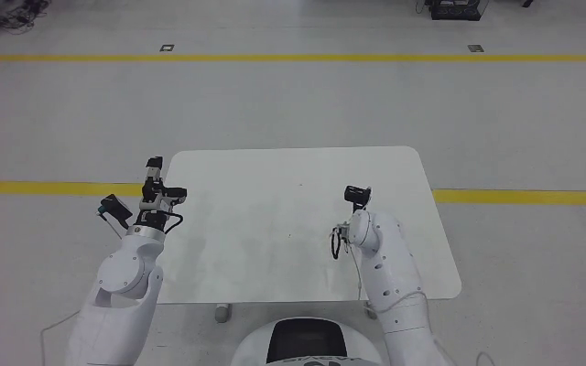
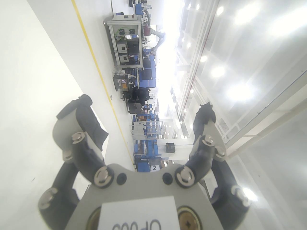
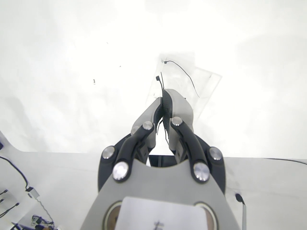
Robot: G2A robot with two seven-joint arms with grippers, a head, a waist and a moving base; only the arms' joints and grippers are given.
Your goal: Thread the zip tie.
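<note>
Threading seems not yet done: your right jaws pinch the zip tie [image 3: 162,83] over the tabletop [image 1: 275,183], its tail apparently loose, and your left jaws stand spread and empty.

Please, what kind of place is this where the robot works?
Probably a large factory hall or robotics test floor. Yellow lines mark the pale floor around the white table, an equipment rack with electronics stands near blue workstations, and rows of ceiling lights hang high above.
</note>
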